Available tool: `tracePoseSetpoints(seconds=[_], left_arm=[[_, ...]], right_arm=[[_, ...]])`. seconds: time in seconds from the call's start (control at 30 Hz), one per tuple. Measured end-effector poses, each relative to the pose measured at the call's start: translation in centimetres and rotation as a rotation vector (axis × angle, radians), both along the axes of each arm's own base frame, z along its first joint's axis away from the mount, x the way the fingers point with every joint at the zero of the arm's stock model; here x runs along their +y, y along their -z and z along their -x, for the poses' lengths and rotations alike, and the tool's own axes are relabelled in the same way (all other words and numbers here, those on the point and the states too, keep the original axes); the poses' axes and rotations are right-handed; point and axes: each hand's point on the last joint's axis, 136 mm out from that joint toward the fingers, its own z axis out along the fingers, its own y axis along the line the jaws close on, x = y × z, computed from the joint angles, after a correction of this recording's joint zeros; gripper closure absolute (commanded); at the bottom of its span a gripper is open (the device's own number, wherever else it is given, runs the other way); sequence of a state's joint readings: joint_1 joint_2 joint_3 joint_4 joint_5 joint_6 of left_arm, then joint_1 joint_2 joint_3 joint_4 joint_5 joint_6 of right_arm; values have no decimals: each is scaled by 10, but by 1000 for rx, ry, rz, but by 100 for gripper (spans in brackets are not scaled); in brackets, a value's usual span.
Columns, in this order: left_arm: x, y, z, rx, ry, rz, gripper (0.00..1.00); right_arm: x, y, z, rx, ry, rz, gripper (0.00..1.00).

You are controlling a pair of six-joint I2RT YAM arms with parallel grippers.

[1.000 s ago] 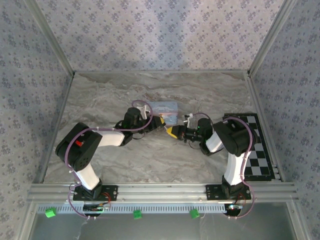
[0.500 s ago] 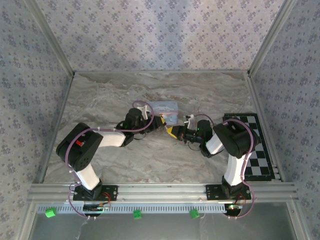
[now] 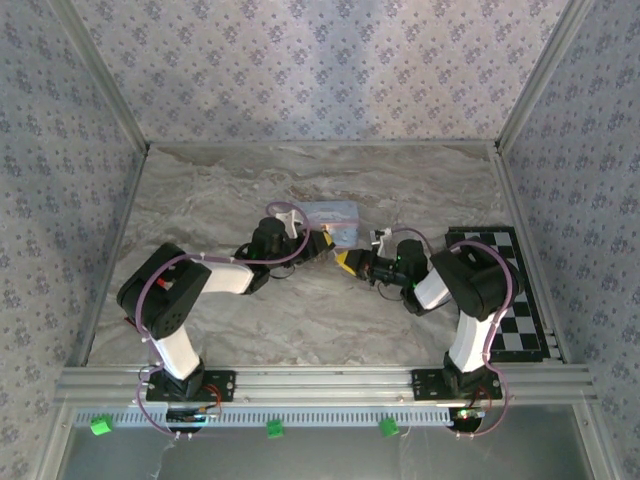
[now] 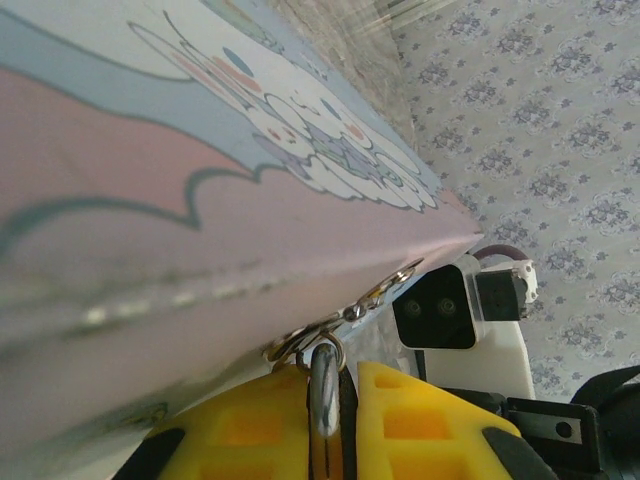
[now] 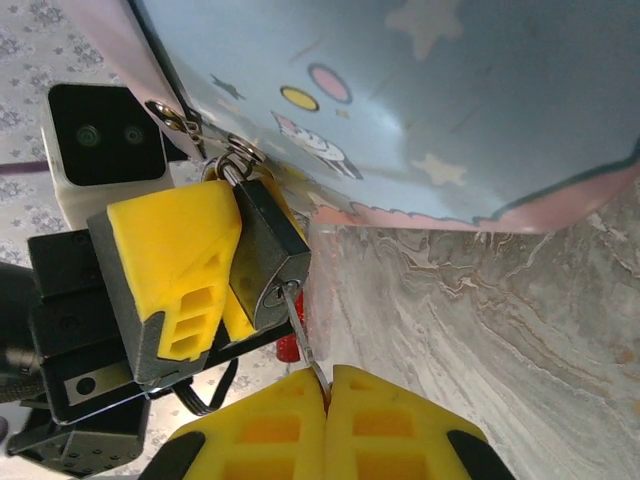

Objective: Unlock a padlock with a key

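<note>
The padlock (image 5: 262, 250), a small dark block, is clamped between the yellow fingers (image 5: 170, 262) of my left gripper (image 4: 335, 375), which is shut on it. In the left wrist view its pale metal loop (image 4: 326, 390) sticks up between those fingers, hooked to a ring and short chain (image 4: 375, 292) on the cartoon tin (image 4: 150, 200). My right gripper (image 5: 328, 382) is shut on a thin key (image 5: 305, 340), whose tip sits at the keyhole in the padlock's end face. From above, both grippers (image 3: 322, 243) (image 3: 346, 262) meet just in front of the tin (image 3: 332, 214).
The pale-blue cartoon tin (image 5: 430, 100) is close behind both grippers. A black-and-white checkerboard (image 3: 515, 300) lies at the right edge of the marble table (image 3: 200, 200). Patterned walls enclose the table on three sides.
Both arms have shifted slightly; the meeting point of the grippers has nudged a little to the right. Both grips are unchanged.
</note>
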State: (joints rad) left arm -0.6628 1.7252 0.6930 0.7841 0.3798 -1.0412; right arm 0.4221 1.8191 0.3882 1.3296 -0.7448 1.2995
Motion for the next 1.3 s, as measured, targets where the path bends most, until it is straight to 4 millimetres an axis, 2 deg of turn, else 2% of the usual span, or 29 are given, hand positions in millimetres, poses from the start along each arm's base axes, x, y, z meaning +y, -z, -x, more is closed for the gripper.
tracePoseSetpoints(seconds=[0.43, 1.03, 1.3], left_arm=[[-2, -2, 0, -8, 0, 4, 100], [-6, -6, -4, -13, 0, 7, 100], [-7, 2, -5, 0, 2, -7, 100]], right_arm=[[1, -4, 1, 38, -43, -25, 100], [-4, -7, -4, 1, -45, -21, 100], [-1, 2, -4, -4, -62, -3, 100]])
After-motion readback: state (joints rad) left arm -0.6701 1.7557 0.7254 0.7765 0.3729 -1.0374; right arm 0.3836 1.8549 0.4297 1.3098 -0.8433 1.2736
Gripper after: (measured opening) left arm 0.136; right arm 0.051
